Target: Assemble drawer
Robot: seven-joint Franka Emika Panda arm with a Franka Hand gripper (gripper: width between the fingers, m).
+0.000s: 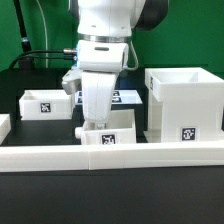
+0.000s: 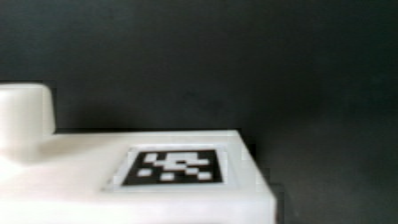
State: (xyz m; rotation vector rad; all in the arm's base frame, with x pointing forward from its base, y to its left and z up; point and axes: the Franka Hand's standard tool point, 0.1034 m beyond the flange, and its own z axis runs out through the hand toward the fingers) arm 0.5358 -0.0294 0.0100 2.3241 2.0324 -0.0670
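Nothing looks joined yet. The housing stands at the exterior view's right with both trays outside it: the left tray apart, the near tray under the gripper. Whether its claw has closed cannot be told.

exterior view frontal, wrist view close over tray
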